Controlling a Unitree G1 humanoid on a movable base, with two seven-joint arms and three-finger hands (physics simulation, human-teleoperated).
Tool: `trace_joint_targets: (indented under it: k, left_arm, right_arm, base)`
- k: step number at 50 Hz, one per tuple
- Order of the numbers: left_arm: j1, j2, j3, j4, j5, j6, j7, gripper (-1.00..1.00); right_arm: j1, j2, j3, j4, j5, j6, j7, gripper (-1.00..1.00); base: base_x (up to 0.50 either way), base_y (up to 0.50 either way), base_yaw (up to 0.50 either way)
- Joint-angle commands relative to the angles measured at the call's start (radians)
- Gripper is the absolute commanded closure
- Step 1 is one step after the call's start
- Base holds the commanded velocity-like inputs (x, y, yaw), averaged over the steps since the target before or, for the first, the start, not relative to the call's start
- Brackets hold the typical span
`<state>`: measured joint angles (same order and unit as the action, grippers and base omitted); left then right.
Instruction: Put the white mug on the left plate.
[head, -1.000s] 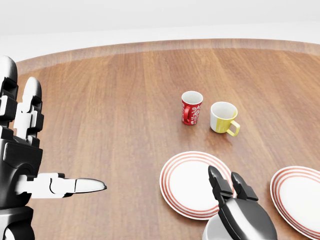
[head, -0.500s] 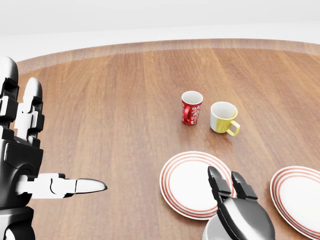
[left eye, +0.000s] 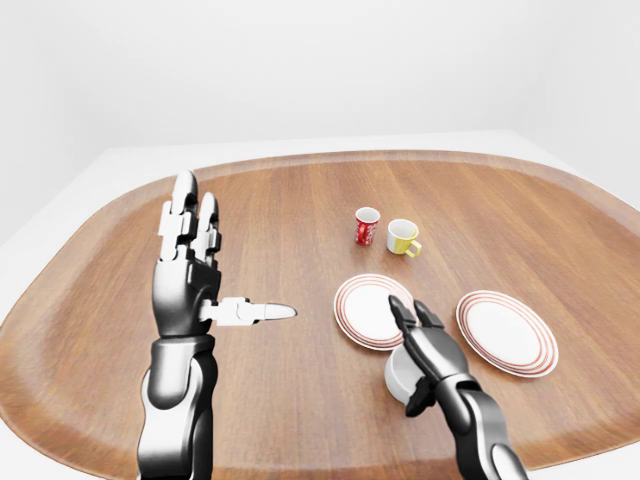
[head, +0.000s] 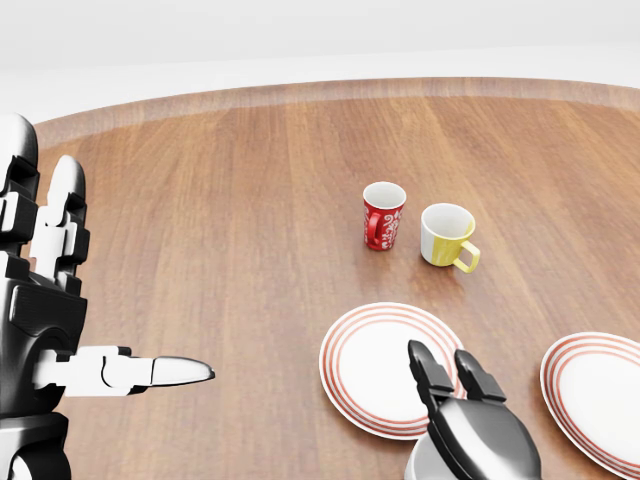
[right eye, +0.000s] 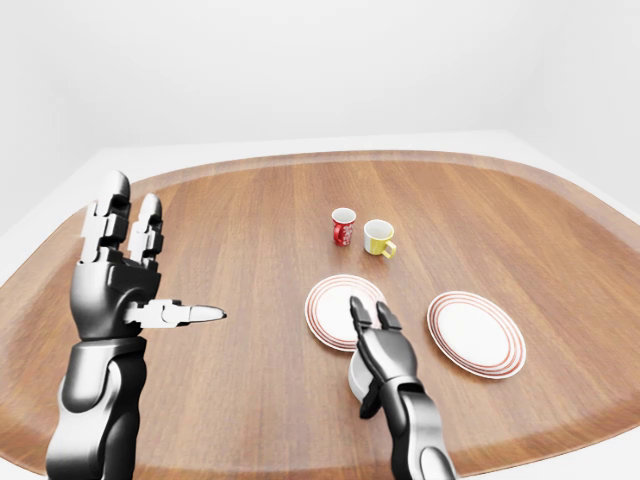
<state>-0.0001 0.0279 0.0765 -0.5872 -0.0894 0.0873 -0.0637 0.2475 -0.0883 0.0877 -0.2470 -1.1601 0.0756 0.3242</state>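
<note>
The rounded wooden table (left eye: 300, 200) carried 2 red-ringed plates: the left plate (left eye: 367, 307) and the right plate (left eye: 508, 331). Above them in the left-eye view stood a red mug (left eye: 367, 226) and yellow mug (left eye: 402, 237). The white mug (left eye: 400, 372) sat below the left plate.

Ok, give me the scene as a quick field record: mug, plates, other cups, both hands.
white mug: on the wooden table, just below the left plate, under the right hand
left plate: bare, red-ringed
right plate: bare
red mug: upright, above the left plate
yellow mug: upright, right of the red mug
right hand: over the white mug, grip unclear
left hand: raised, open, holding nothing
</note>
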Motion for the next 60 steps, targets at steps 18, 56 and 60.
trace_joint_targets:
  k: [18,56,60]
  left_arm:
    - [0.001,-0.001,-0.001,0.000,0.000,0.000,0.001,-1.00]
    - [0.002,-0.001,-0.001,0.001,0.000,0.000,0.002,-1.00]
    - [0.002,-0.001,-0.001,0.003,0.001,0.000,0.002,-1.00]
  right_arm:
    - [-0.029,-0.007,-0.005,0.063,0.031,-0.021,0.029,-1.00]
    - [-0.085,-0.020,0.012,0.264,0.012,-0.048,-0.045,-1.00]
    - [-0.085,-0.023,0.019,0.293,0.008,-0.054,-0.062,-1.00]
  base:
    - [0.00,0.00,0.00]
    - [0.00,0.00,0.00]
    - [0.00,0.00,0.00]
